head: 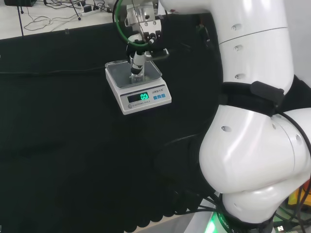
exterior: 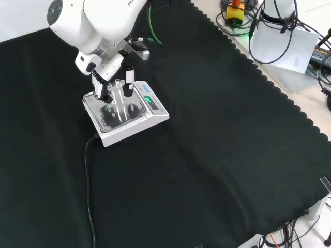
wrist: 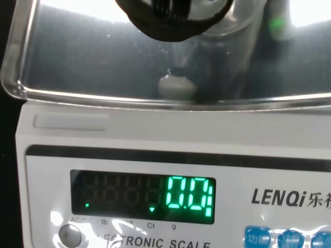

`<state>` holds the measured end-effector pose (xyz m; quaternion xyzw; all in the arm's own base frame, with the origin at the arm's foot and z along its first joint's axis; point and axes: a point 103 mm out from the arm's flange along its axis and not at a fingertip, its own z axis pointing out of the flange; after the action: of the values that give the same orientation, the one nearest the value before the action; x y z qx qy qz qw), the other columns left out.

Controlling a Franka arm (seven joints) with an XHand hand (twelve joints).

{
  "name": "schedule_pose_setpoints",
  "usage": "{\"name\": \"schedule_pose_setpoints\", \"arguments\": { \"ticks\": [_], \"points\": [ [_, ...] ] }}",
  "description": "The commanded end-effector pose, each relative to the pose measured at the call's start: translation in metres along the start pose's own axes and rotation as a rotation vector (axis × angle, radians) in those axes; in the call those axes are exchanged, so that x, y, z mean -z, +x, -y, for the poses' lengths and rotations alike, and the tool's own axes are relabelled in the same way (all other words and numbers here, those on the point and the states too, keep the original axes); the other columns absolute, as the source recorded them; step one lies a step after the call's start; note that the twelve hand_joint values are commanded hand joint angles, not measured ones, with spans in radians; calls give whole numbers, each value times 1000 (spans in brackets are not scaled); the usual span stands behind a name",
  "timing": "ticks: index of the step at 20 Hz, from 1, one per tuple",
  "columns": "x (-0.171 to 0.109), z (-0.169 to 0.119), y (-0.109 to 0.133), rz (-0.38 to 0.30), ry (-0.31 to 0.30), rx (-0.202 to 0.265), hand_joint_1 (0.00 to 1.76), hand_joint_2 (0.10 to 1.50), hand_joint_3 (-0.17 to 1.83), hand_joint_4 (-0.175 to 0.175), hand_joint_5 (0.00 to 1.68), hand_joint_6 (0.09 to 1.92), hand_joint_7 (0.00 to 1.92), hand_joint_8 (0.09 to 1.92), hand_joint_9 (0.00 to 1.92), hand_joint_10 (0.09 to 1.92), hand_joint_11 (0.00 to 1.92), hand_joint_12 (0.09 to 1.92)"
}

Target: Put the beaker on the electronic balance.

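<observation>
**Holding record: beaker over balance pan**

Item 1. My fingers (exterior: pixel 111 81): black and white, curled round the beaker, one set on each side of its wall as the front view shows. In the head view my fingers (head: pixel 138 60) come down from above onto the glass.

Item 2. Beaker (exterior: pixel 120 98): clear glass, upright, pinched between my fingers, its lower part below them over the middle of the pan. In the head view the beaker (head: pixel 136 75) reaches down to the pan; whether its base touches the metal, I cannot tell. In the wrist view its clear wall (wrist: pixel 222 62) rises just past my dark fingertip (wrist: pixel 173 20).

Item 3. Electronic balance (exterior: pixel 135 123): white body, shiny steel pan (wrist: pixel 93 62) directly under my fingers, green lit display (wrist: pixel 189 199) on the front face beyond them.

Item 4. Surface (exterior: pixel 207 155): black cloth, carrying the balance; a dark cable (exterior: pixel 89 186) runs from the balance across it.
</observation>
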<state>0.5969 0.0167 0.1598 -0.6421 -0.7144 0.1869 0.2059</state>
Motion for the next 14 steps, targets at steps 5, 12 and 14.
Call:
{"name": "schedule_pose_setpoints", "arguments": {
  "ticks": [5,12,14],
  "points": [
    [6,-5,2,49,96,-43,1133,1151,-19,-111,724,1021,630,830,917,677,1057,929],
    [11,2,-2,85,165,-49,865,912,-169,56,209,242,29,438,52,650,231,1448],
    [14,5,-4,79,180,-45,821,877,-168,65,182,132,5,213,11,300,71,1506]
  ]
}}
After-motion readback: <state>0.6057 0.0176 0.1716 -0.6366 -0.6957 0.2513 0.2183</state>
